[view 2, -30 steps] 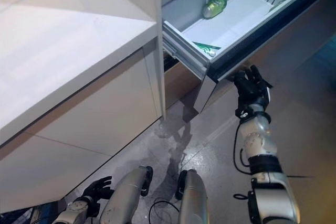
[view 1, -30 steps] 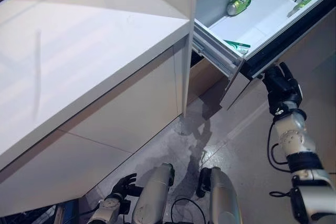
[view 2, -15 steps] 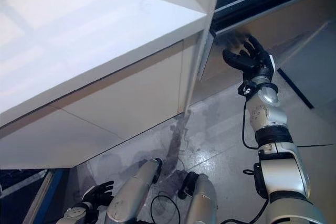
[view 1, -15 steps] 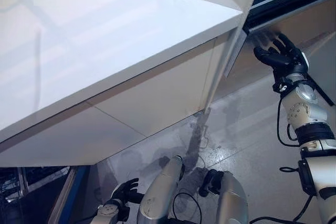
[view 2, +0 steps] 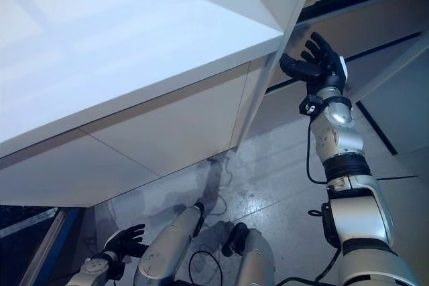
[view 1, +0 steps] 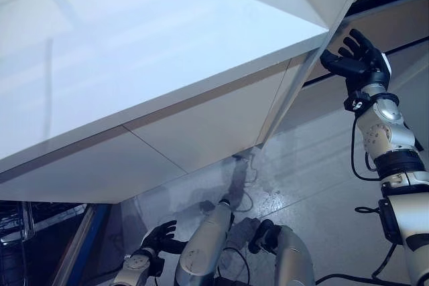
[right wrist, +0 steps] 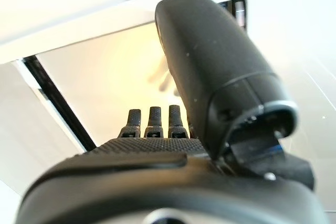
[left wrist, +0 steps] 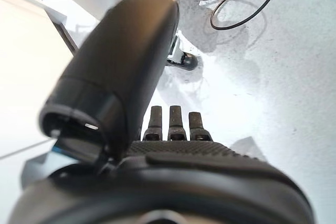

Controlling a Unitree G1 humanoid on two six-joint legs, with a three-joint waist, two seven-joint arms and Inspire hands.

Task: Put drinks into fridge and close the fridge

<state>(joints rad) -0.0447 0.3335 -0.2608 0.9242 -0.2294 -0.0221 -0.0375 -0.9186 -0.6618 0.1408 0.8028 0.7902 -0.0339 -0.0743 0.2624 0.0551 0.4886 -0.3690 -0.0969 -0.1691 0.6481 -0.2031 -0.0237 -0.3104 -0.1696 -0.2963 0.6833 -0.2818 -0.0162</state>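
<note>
The fridge drawer's beige front [view 2: 375, 21] stands flush under a dark seam, pushed in. My right hand [view 1: 354, 58] is raised in front of it with fingers straight and spread, open and empty. In the right wrist view its fingers [right wrist: 150, 121] point at the beige front [right wrist: 105, 77], close to it; I cannot tell whether they touch. My left hand [view 1: 157, 238] hangs low near the floor, open and empty, and its fingers [left wrist: 170, 121] show straight over the grey floor.
A large white counter [view 1: 134, 51] with beige cabinet panels [view 1: 208, 132] under it runs along my left and ends at a corner beside the right hand. Grey glossy floor [view 1: 315, 172] lies below.
The drawer, open with green drinks inside a second ago, has been pushed shut. My right hand has moved up and forward with it. The camera view has shifted too.
</note>
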